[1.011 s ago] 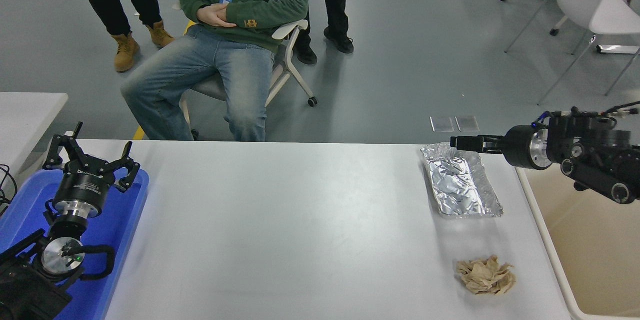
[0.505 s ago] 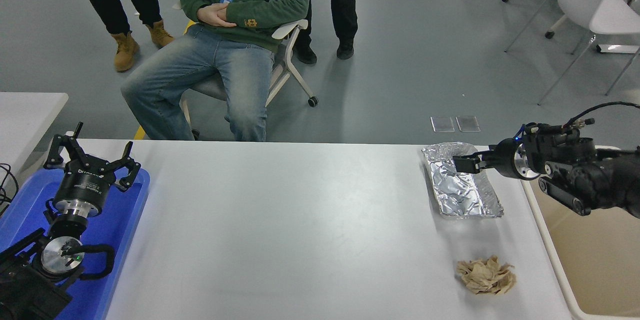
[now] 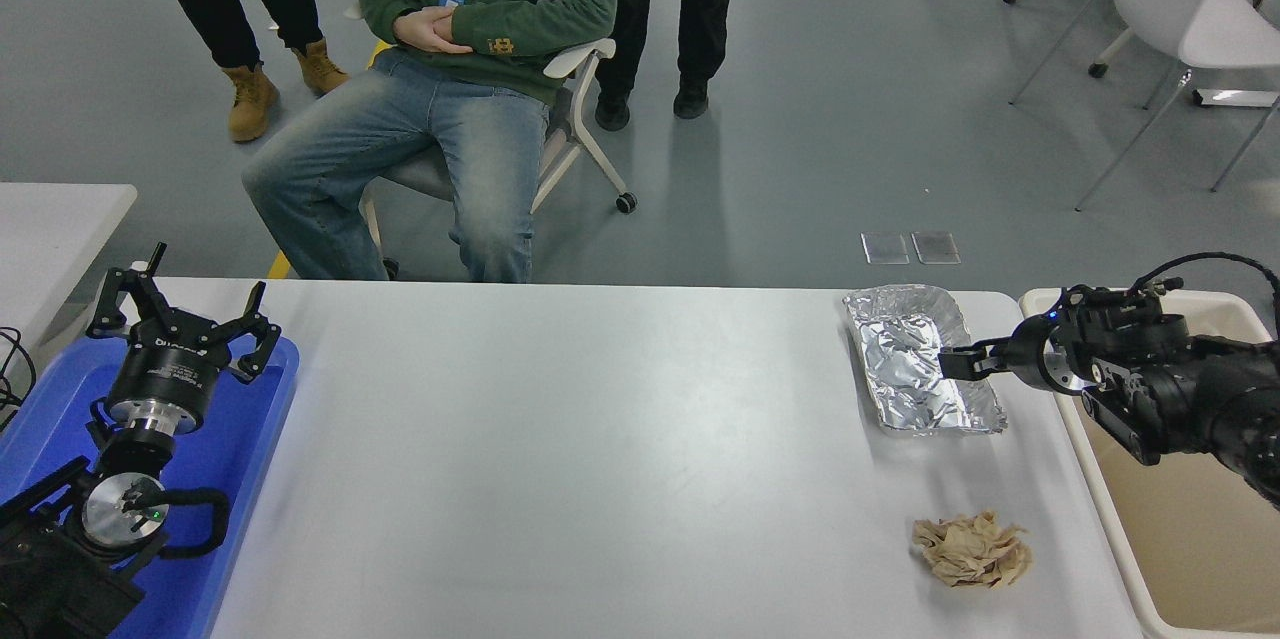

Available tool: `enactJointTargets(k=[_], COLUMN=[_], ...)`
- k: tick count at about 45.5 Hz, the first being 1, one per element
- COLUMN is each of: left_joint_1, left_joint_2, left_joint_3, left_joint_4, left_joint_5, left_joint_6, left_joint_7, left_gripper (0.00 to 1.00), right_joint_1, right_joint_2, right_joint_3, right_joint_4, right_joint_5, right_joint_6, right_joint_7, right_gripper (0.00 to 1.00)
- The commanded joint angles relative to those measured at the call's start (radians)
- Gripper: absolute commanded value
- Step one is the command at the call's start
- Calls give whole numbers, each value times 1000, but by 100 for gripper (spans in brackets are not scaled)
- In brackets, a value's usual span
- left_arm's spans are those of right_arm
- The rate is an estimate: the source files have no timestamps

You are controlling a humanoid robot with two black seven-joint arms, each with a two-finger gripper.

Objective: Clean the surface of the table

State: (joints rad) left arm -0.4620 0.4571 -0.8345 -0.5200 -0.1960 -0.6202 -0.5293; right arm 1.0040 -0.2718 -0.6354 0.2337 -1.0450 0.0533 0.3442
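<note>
The white table surface (image 3: 600, 439) carries a crumpled silver foil tray (image 3: 905, 389) at its far right and a wad of brown paper (image 3: 970, 549) near the front right. My right gripper (image 3: 952, 363) reaches in low from the right edge, and its tip is at the foil tray's right rim. Whether it touches the foil is not visible. My left gripper (image 3: 175, 319) stays parked at the lower left with its fingers spread open and holding nothing.
A beige bin (image 3: 1190, 509) stands against the table's right edge, under my right arm. A blue tray (image 3: 240, 439) lies beneath the left arm. One person sits on a chair (image 3: 580, 119) at the far side and others stand behind. A smaller white table (image 3: 50, 229) is at the left.
My right gripper has come down and toward the near side, from above the foil tray's far end to its right rim. A standing person behind the chair shifted their feet.
</note>
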Motion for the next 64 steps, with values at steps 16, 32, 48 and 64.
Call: enactJointTargets(k=[16,32,48,64], left_joint_1=[0,0,0,0], left_joint_2=[0,0,0,0], left_joint_3=[0,0,0,0], left_joint_4=[0,0,0,0], left_joint_5=[0,0,1,0], left_joint_6=[0,0,0,0], left_joint_7=[0,0,0,0], left_gripper=[100,100,100,100], right_joint_1=[-62,-74,-100,-87], right_joint_2=[26,54,66,72], right_joint_3=[-3,-6,-13,2], right_joint_4=[-39,-50,-91,-128], right_joint_5=[85,85,82,95], right_joint_6=[16,16,19,92], right_joint_7=[-2,-7,-8,-11], right_gripper=[87,76,54,4])
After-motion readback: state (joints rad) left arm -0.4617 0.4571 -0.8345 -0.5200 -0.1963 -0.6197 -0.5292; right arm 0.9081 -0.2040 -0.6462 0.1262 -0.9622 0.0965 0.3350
